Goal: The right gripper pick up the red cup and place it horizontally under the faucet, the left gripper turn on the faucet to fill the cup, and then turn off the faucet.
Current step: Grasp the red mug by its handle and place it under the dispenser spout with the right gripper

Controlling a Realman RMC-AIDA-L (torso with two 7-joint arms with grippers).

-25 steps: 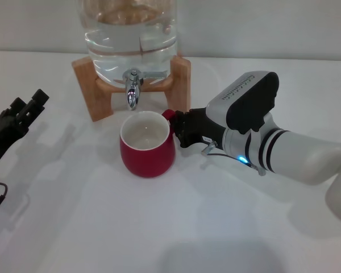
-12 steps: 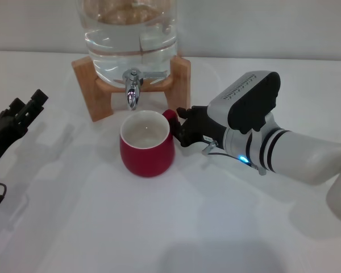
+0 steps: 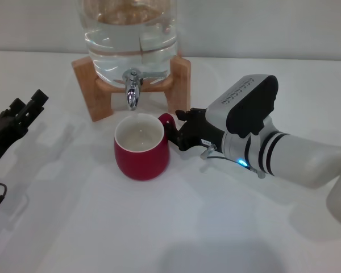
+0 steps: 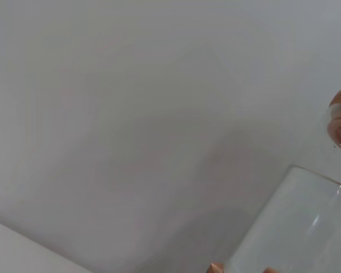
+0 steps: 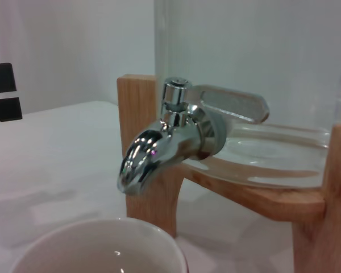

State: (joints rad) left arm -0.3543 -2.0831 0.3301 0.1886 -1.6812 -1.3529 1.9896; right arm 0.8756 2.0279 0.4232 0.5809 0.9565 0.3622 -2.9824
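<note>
Your head cam showed the red cup point(image 3: 141, 148) upright on the bench point(image 3: 159, 227), mouth up, handle pointing right, jaws of right gripper point(image 3: 178, 129) part open at it; R wrist cam alone caught the faucet point(image 5: 159, 139) spout just above the rim. Left gripper point(image 3: 24, 109) sat far left, jaws open.

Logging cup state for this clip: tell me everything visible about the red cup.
The red cup is a squat, rounded mug, glossy red outside and white inside, and looks empty. It stands upright on the white table, just in front of and below the faucet spout. The right tool is at its small red handle on the robot's right side.
</note>
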